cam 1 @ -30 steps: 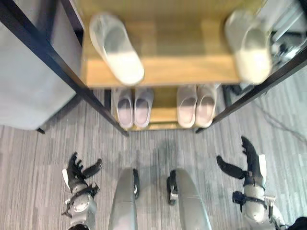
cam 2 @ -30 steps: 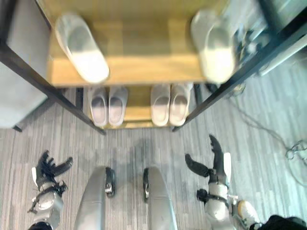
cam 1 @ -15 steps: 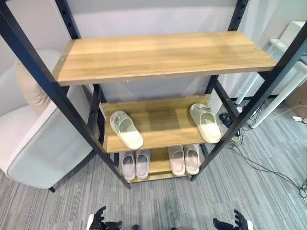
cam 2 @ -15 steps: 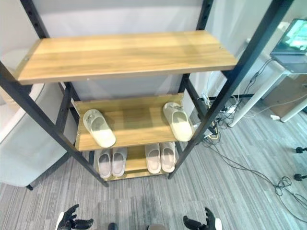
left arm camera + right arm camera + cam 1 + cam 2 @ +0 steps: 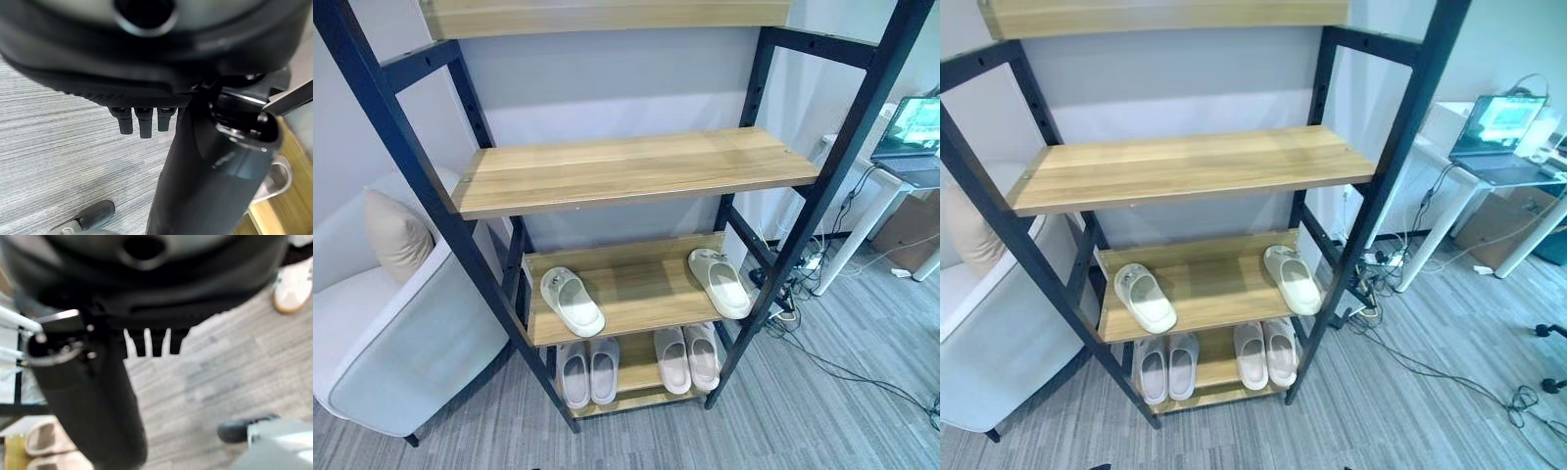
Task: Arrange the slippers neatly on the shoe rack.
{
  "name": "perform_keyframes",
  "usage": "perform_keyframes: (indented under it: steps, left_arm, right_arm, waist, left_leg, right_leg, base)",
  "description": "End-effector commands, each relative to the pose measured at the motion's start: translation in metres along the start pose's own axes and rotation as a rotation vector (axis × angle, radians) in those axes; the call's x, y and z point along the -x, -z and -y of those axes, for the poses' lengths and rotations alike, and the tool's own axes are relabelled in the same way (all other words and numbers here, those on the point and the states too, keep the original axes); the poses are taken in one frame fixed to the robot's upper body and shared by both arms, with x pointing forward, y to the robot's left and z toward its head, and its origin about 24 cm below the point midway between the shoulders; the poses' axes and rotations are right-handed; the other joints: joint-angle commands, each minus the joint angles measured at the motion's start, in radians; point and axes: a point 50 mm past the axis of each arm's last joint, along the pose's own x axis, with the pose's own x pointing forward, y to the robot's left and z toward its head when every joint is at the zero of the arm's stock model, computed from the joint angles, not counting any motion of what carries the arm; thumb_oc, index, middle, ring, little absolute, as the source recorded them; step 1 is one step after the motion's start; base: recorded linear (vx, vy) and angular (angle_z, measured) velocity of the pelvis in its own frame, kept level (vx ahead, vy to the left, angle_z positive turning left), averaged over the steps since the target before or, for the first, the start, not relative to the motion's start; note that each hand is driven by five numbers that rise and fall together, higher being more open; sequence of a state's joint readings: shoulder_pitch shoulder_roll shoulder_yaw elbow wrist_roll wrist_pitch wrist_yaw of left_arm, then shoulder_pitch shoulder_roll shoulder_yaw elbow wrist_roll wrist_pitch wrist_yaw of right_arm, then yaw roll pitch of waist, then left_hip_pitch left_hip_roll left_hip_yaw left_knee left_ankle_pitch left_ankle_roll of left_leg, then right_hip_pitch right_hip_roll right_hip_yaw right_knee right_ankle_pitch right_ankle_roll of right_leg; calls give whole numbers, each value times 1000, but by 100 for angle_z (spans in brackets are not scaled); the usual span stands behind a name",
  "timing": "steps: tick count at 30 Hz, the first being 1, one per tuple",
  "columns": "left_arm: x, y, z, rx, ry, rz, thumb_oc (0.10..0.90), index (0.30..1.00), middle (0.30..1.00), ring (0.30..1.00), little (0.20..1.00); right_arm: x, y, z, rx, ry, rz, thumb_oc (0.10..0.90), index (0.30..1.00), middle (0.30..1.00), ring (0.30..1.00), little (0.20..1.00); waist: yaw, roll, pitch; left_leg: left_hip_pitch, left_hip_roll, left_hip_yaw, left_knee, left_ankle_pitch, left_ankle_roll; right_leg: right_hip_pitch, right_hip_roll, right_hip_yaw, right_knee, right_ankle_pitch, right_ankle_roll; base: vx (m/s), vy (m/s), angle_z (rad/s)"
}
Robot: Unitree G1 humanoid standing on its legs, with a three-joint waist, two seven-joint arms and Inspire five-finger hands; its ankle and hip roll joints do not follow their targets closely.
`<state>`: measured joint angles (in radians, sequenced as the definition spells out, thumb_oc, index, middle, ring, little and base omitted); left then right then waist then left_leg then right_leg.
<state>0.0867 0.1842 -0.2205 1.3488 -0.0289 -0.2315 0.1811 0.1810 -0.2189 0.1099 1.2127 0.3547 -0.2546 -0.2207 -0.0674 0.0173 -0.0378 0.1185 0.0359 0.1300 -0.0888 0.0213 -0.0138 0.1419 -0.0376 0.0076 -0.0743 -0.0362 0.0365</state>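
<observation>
Shoe rack: a black metal frame [image 5: 407,186] with wooden shelves, standing at the centre of the head views against a pale wall.
Upper shelves: the wide wooden shelf [image 5: 636,168] at mid-frame carries nothing; the edge of another shelf [image 5: 607,14] runs along the top of the frame.
Middle shelf: two cream slippers lie well apart on it. The left cream slipper [image 5: 572,301] sits at the shelf's left end, angled, heel toward the front edge. The right cream slipper [image 5: 720,282] sits at the right end, also angled, heel at the front edge.
Bottom shelf: two pairs stand side by side, heels forward. The pale lilac pair [image 5: 588,371] is left of centre, its two slippers touching. The beige pair [image 5: 688,357] is right of centre, its two slippers also touching.
Left hand: the left hand [image 5: 146,83] shows in its wrist view above grey striped carpet [image 5: 58,142]. Short fingertips [image 5: 145,128] hang straight in a row, the thumb stands apart, and nothing is held.
Right hand: the right hand [image 5: 146,293] shows in its wrist view. Its fingertips [image 5: 157,341] point down in a straight row, spread from the thumb, holding nothing. Beige slippers appear at the lower left of that view.
Surroundings: a pale armchair [image 5: 401,352] with a beige cushion [image 5: 395,235] stands at the left of the rack. A white desk [image 5: 1459,171] with an open laptop [image 5: 1498,127] stands at the upper right. A person's white shoe [image 5: 293,286] shows at the upper right of the right wrist view.
</observation>
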Motion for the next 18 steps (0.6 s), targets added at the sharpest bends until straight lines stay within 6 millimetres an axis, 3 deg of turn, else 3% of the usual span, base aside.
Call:
perform_keyframes:
  steps: [1,12,15,17,18]
  left_arm:
    - [-7,-31,-2,-9,0,107,800,900,900,900,900]
    - [-8,-69,7,-60,33,249,800,900,900,900,900]
    - [-7,-92,11,-71,45,340,800,900,900,900,900]
    - [-6,-102,12,-43,51,381,800,900,900,900,900]
    - [-2,-118,18,-52,83,457,800,900,900,900,900]
  right_arm:
    - [-4,-12,3,41,15,46,800,900,900,900,900]
    - [-7,-21,2,143,10,78,800,900,900,900,900]
    - [-8,-23,7,175,29,80,800,900,900,900,900]
    - [-10,-27,10,168,42,89,800,900,900,900,900]
    - [-12,-32,17,150,68,96,800,900,900,900,900]
  waist:
    - [12,-27,19]
    - [11,-9,71]
    - [25,-22,111]
    - [29,-28,126]
    - [33,-30,132]
  left_leg:
    - [12,-24,-35,2,-66,-10]
    - [-3,10,-51,2,-27,-30]
    - [-92,50,-72,129,-26,-50]
    - [-122,38,-88,175,-33,-46]
    - [-140,-5,-113,197,-53,-35]
  right_leg:
    - [-27,-18,-20,4,-12,74]
    - [-42,11,-40,46,-51,46]
    - [-52,24,-40,51,-58,28]
    - [-57,21,-41,59,-56,26]
    - [-62,19,-45,56,-49,25]
  base:
    - [0,0,0]
    - [-63,-98,2]
    - [-148,-229,19]
    - [-61,-92,9]
    - [-9,-51,-2]
